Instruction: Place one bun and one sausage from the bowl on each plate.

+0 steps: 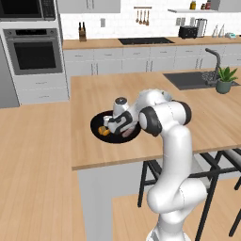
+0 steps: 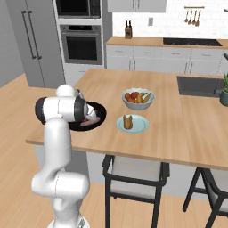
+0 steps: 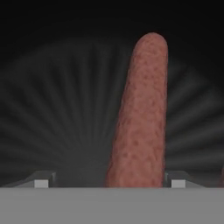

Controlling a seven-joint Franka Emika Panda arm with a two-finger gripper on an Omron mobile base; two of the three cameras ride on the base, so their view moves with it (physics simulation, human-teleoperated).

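The black bowl (image 1: pixel 96 123) sits near the island counter's front edge, and my gripper (image 1: pixel 116 123) hangs low over it. An orange bun (image 1: pixel 103 131) lies at the bowl's left side, with a pinkish sausage (image 1: pixel 127 133) to the right of my hand. In the hand view a reddish-brown sausage (image 3: pixel 141 118) lies lengthwise on the ribbed black bowl floor (image 3: pixel 57 113). My gripper (image 3: pixel 109 183) is open and straddles its near end; the right fingertip (image 3: pixel 177 182) is close to it and the left one stands apart. A pale blue plate (image 2: pixel 141 128) right of the bowl (image 2: pixel 99 109) carries a tan-orange bun (image 2: pixel 128 121).
A pale grey bowl of coloured fruit (image 2: pixel 138 99) stands just behind the plate. A sink with a tap (image 1: pixel 212 66) and a potted plant (image 1: pixel 225 80) occupy the counter's far right. Stools (image 2: pixel 133 178) stand under the front edge.
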